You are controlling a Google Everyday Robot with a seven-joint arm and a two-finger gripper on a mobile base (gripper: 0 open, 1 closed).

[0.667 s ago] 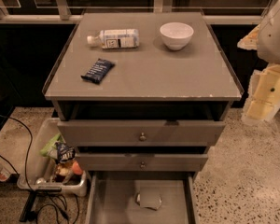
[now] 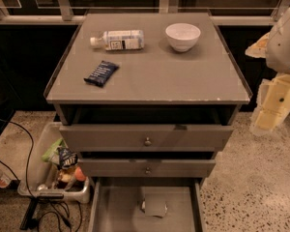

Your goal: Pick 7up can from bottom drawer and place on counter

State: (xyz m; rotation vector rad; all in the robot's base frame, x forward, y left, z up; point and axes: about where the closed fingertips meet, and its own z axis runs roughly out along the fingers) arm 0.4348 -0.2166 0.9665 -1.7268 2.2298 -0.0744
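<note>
The can (image 2: 153, 207) lay mid-floor in the open bottom drawer (image 2: 117, 210), well below and left of the end effector (image 2: 274, 105). The end effector hung beside the right edge of the worktop (image 2: 159, 76); it was fully open.

I can't read a single word or number from here. The bottle (image 2: 117, 39), lying at eleven o'clock on the counter (image 2: 159, 81), carries a white label with dark print too fine for me to make out. The dark blue packet (image 2: 101, 73) at nine o'clock has pale markings I can't decipher. The can (image 2: 153, 207) in the bottom drawer (image 2: 116, 211), at six o'clock, shows me no legible brand. The gripper (image 2: 275, 103) sits at three o'clock, off the counter's right edge.
</note>
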